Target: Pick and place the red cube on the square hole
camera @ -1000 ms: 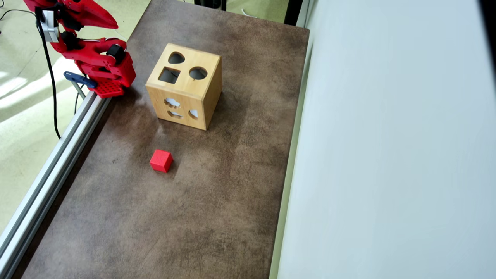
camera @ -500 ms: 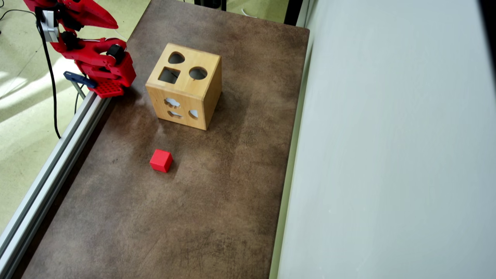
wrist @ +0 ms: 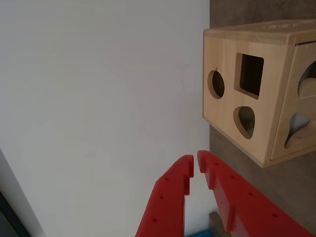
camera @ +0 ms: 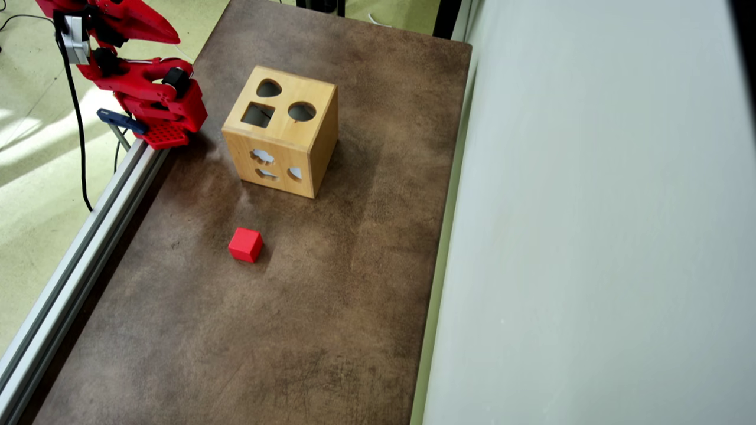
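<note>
In the overhead view we see the red cube [camera: 245,244] lying alone on the brown tabletop [camera: 331,307], a little left of the middle, with nothing touching it. The wooden shape-sorter box [camera: 282,131] stands at about 1 o'clock from the cube, clearly apart from it. On the top face of this box we find the square hole [camera: 258,114], at the left side of that face. The round hole [camera: 302,111] is at 3 o'clock from the square one, and a heart-shaped hole [camera: 269,88] is at about 1 o'clock from it. The front wall of the box has some more cutouts.

In the wrist view the picture seems to lie on its side. There we see the same box [wrist: 276,143] at the right, with its square hole [wrist: 249,75] dark and the round hole [wrist: 216,84] at 9 o'clock from it.

The red gripper [wrist: 195,166] comes in from the bottom edge of the wrist view. Its jaws are nearly together at the tips and they hold nothing. In the overhead view the red arm [camera: 142,88] is folded at the top left corner, at about 10 o'clock from the box and well apart from the cube. A pale wall [camera: 590,236] runs along the right edge of the tabletop.
</note>
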You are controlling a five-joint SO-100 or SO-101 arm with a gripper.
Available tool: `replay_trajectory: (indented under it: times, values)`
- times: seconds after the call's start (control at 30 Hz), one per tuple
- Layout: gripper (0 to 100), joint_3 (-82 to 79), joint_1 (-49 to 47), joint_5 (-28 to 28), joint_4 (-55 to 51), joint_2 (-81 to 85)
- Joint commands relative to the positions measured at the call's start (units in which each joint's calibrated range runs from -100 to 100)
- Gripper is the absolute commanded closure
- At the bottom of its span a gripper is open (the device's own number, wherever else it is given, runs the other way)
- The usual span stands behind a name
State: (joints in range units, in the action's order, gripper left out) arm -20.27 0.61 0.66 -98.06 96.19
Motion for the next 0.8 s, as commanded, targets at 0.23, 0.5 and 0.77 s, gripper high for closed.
replay_trajectory:
  times: [0.23,0.5,0.77]
  values:
    - [97,-0.30,0.21,0.05,0.15,-0.94]
    - [97,4.17,0.95,0.34,0.31,-10.62]
    - [97,18.21,5.04,0.34,0.31,-26.67]
